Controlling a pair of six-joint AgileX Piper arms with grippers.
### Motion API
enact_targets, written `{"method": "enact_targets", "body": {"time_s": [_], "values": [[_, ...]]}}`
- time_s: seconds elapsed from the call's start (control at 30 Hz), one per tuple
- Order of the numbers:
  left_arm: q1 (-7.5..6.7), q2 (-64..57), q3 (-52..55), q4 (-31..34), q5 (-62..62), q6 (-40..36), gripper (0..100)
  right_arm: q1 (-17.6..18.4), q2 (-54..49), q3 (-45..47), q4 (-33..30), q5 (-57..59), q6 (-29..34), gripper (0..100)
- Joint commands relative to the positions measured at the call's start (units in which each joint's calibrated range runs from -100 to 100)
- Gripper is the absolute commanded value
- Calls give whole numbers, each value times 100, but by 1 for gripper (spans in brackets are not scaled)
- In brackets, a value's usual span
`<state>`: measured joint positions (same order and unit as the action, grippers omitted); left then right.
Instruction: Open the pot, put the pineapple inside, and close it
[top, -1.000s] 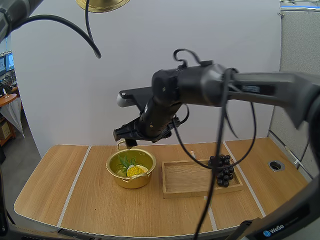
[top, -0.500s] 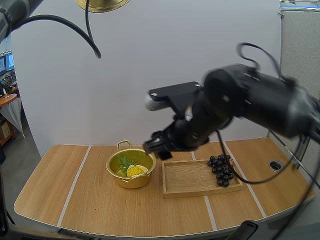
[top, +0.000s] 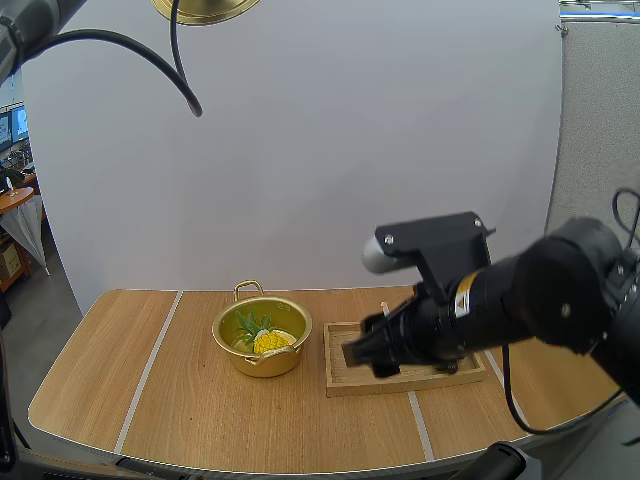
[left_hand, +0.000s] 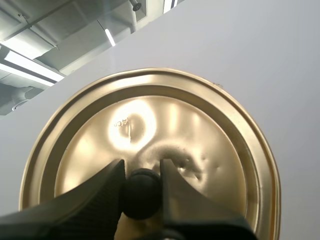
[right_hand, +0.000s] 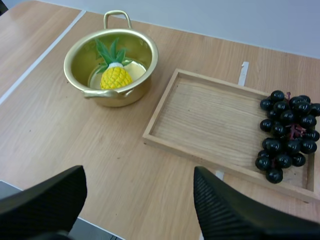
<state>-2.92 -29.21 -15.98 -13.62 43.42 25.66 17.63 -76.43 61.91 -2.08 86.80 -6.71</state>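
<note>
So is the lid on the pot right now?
No, the pot sits open with the pineapple inside, while the left gripper pinches the lid by its knob.

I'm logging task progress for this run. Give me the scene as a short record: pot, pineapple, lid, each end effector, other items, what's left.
pot: open, on the table, beside the tray
pineapple: inside the pot
lid: off the pot, held by its knob
left end effector: shut on the lid's knob
right end effector: open, empty, above the table near the tray
grapes: at one end of the tray
left to do: close the pot
</note>
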Motion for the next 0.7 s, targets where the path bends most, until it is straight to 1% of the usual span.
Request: {"method": "enact_targets", "body": {"time_s": [0.0,0.27,0.3,0.33,0.4,0.43,0.47,0.57,0.67], "values": [[-4,-39,-45,-30,-173,-58,0,-25,-265,215,27,-10,-33,100],[-4,-39,-45,-30,-173,-58,0,-25,-560,215,15,-10,-33,100],[-4,-39,-45,-30,-173,-58,0,-25,-560,215,30,-10,-33,88],[-4,-39,-45,-30,-173,-58,0,-25,-560,215,66,-10,-33,71],[-4,-39,-45,-30,-173,-58,0,-25,-560,215,137,-32,-33,34],[-4,-39,-45,-30,-173,-58,0,-25,-560,215,137,-28,-33,13],[-4,-39,-45,-30,-173,-58,0,-25,-560,215,152,-45,-33,0],[-4,-39,-45,-30,-173,-58,0,-25,-560,215,155,-233,-33,0],[-4,-39,-45,-30,-173,-58,0,-25,-560,215,138,-785,-33,0]]}}
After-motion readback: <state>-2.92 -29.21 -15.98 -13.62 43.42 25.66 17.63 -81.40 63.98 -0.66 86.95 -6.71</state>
